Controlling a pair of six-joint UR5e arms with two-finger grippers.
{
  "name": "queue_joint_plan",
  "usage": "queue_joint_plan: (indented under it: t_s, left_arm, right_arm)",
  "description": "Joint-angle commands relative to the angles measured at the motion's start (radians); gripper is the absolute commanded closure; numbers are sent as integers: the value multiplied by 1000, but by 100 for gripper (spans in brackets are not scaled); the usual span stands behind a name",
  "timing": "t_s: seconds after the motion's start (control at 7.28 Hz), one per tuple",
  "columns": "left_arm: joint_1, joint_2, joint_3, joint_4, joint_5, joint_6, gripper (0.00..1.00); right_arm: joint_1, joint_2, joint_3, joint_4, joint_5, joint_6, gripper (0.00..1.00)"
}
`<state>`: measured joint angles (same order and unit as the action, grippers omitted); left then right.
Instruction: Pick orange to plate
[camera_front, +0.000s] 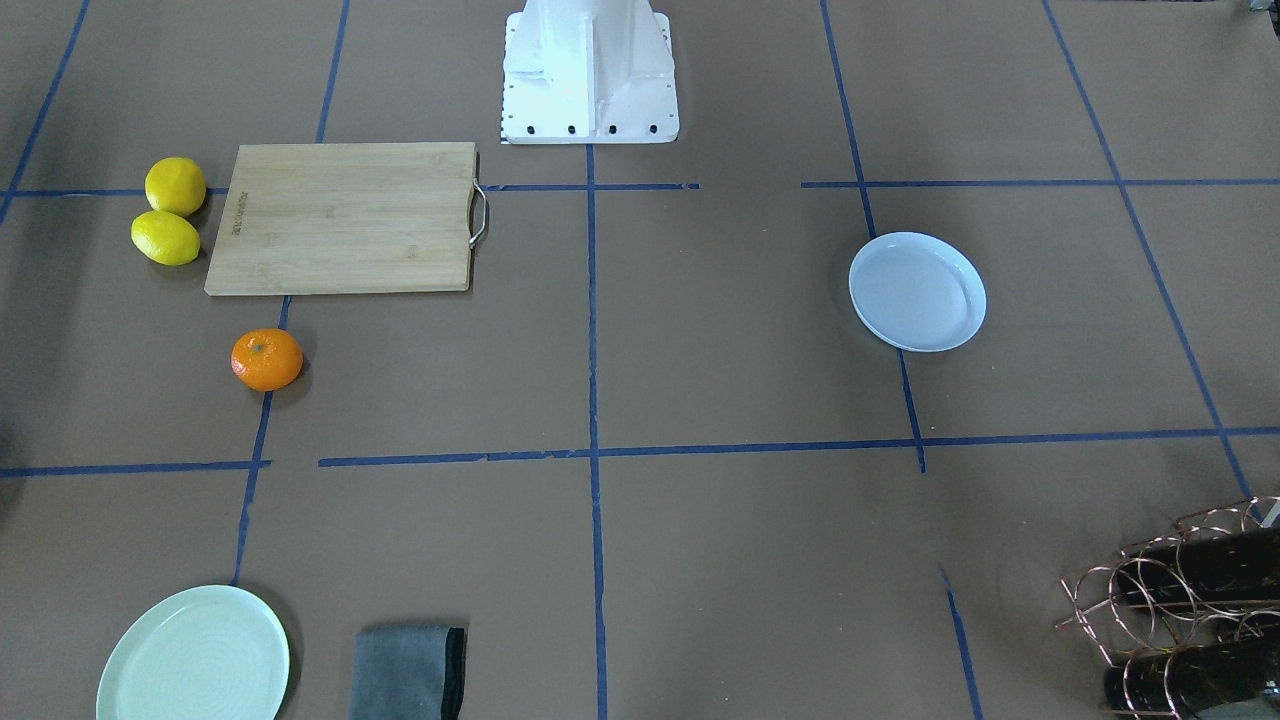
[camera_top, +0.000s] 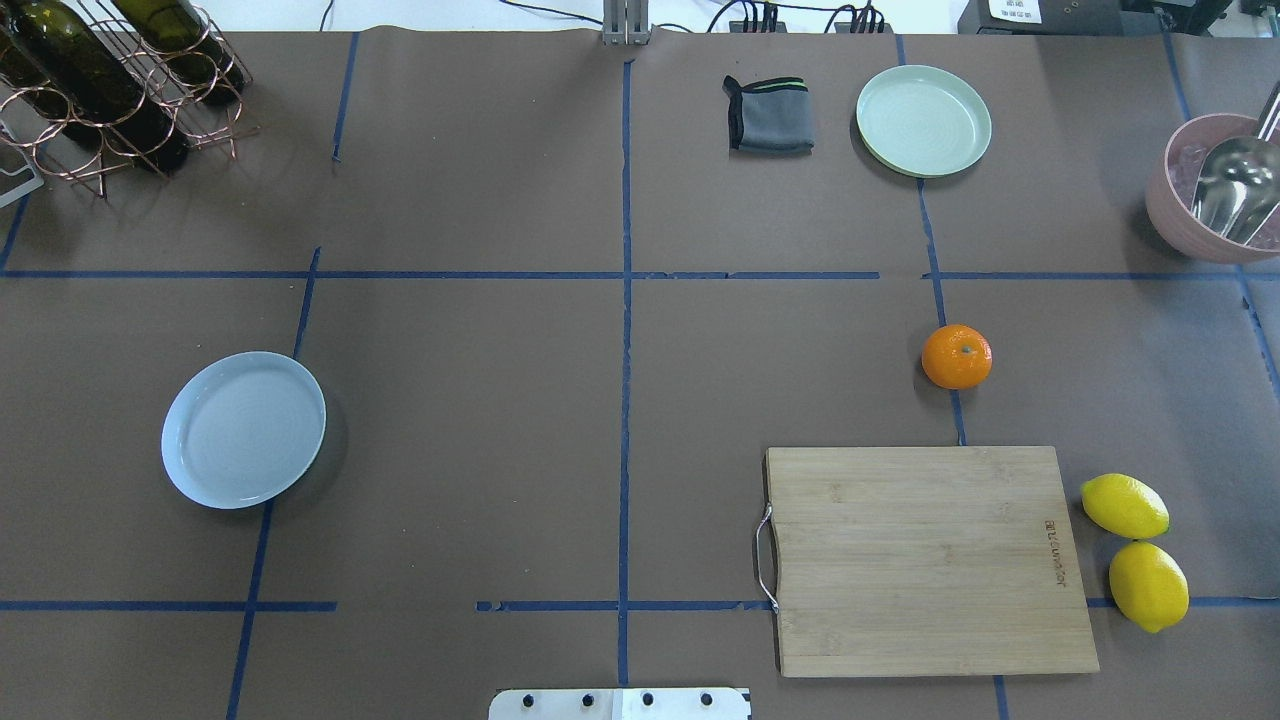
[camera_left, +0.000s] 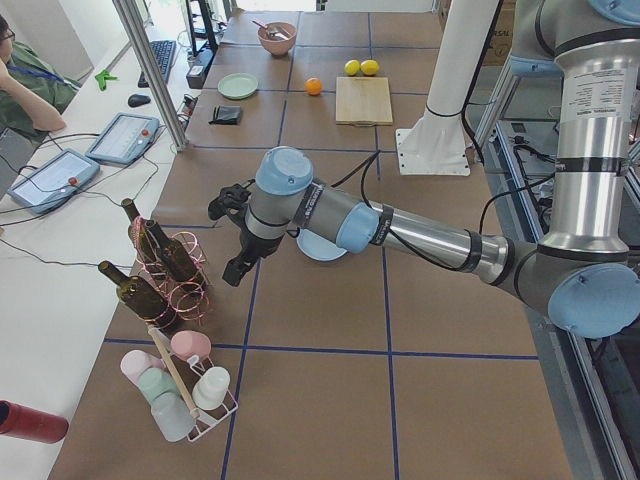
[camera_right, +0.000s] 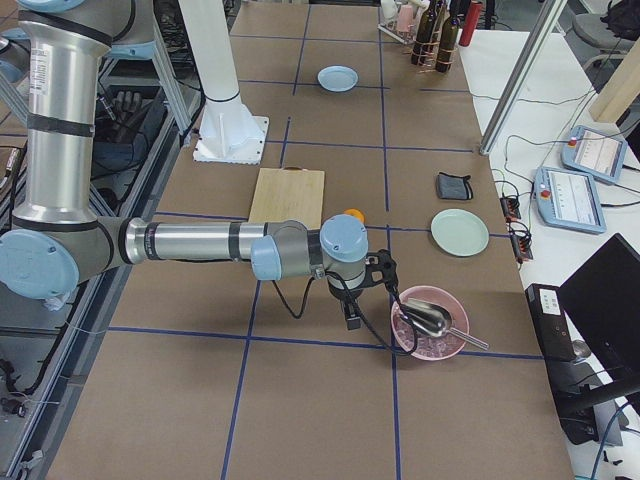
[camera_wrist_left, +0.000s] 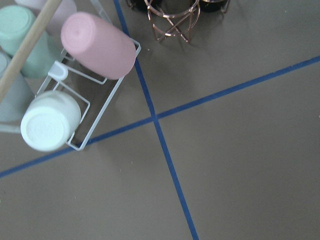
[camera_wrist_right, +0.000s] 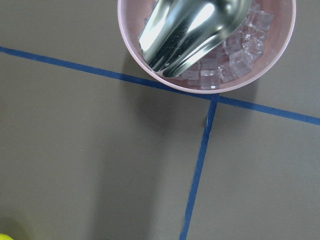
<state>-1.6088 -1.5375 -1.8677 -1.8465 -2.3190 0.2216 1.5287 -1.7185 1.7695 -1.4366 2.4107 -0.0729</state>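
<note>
Brown-papered counter (camera_top: 480, 420), blue tape grid. On right half, orange (camera_top: 957, 357) beyond cutting board (camera_top: 930, 560); plate (camera_top: 243, 430) left half, well apart. For left tool (camera_left: 235, 272) and right tool (camera_right: 350, 318), cannot tell whether clenched or released.

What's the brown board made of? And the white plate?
The board looks like wood, maybe bamboo: pale tan strips with grain, matte, with a shiny metal handle. The white plate looks smooth and glossy, probably ceramic, maybe plastic.

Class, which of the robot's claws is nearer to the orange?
Right. The right claw hangs near the orange, beside the pink bowl; the left claw is far off, by the wine rack.
</note>
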Motion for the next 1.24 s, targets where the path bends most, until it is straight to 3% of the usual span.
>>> queue_joint_plan:
  t_s: [0.0, 0.14, 0.27, 0.55, 0.82, 1.1]
  left_arm:
    - [24, 69, 8, -263, -42, -22, 0]
    - [118, 88, 56, -295, -118, -90, 0]
    - [188, 94, 58, -337, -111, -269, 0]
    - [387, 128, 58, -510, 100, -652, 0]
    - [588, 174, 61, -671, 223, -1005, 34]
    - [773, 189, 62, -718, 404, -1207, 38]
  right_arm:
    - [-1, -7, -1, 59, 5, 7, 0]
    - [1, -7, 4, 80, 5, 7, 0]
    - [-1, -7, -1, 85, 4, 15, 0]
    - [1, -7, -4, 85, 1, 18, 0]
    - [-1, -9, -5, 85, -1, 18, 0]
    - [1, -15, -5, 84, 2, 19, 0]
